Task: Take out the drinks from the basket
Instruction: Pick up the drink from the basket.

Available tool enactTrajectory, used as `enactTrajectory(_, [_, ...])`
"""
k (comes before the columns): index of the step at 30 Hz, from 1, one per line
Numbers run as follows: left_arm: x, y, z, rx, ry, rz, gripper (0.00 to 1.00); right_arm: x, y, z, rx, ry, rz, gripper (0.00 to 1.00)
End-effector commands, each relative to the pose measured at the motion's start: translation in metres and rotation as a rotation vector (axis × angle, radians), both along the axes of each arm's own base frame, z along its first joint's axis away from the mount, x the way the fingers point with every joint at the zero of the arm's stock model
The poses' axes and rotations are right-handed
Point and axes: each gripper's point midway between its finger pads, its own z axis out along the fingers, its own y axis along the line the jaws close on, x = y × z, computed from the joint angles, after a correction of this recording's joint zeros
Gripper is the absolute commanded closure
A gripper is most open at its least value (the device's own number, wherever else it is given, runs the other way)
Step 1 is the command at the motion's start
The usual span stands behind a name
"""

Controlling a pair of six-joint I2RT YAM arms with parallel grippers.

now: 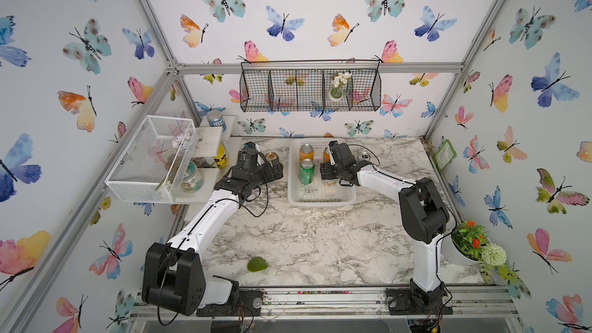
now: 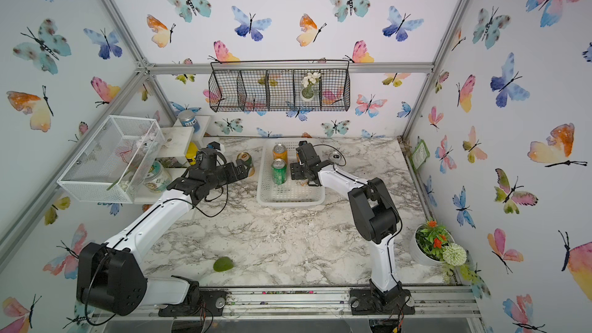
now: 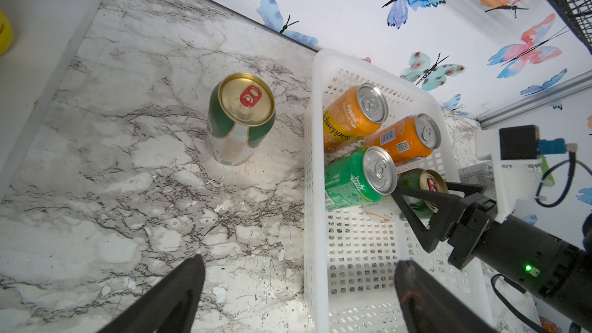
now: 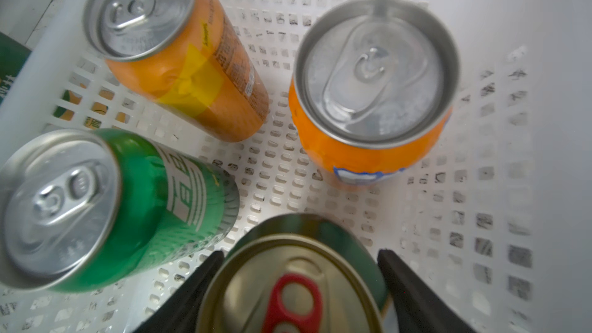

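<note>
Your right gripper (image 4: 300, 253) straddles the gold-topped green can (image 4: 288, 293) inside the white basket (image 4: 480, 155), with a finger close on each side. You cannot tell whether they press it. Upright around it in the basket are a bright green can (image 4: 64, 203), an orange Schweppes can (image 3: 352, 116) and a second orange can (image 4: 374, 72). Your left gripper (image 3: 301, 296) gapes wide and empty near the basket's left side. On the marble table (image 3: 128, 219), a second gold-topped can (image 3: 242, 116) stands left of the basket and a slim silver can (image 1: 364, 156) stands right of it.
</note>
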Motion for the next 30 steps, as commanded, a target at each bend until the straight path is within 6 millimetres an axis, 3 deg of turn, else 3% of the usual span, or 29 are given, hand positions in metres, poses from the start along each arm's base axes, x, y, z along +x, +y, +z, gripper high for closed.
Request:
enactTrajectory(1, [-0.001,-0.001,-0.006,0.007,0.016,-0.017,0.01,0.000,-0.003,-0.006,-0.024,0.015,-0.004,0.30])
enactTrajectory(9, [0.000,-0.002,-0.008,0.006,0.021,-0.022,0.01,-0.001,0.002,0.026,0.030,-0.021,0.010,0.42])
enactTrajectory(20, [-0.001,-0.002,-0.004,0.003,0.012,-0.023,0.01,-0.015,0.002,0.108,0.126,-0.112,0.040,0.47])
enactTrajectory(25, [-0.002,-0.003,-0.004,-0.001,0.014,-0.029,0.01,-0.030,-0.011,0.148,0.153,-0.171,0.034,0.47])
enactTrajectory(30, [-0.002,-0.004,0.000,-0.004,0.008,-0.033,0.01,-0.048,-0.036,0.165,0.136,-0.209,-0.015,0.47])
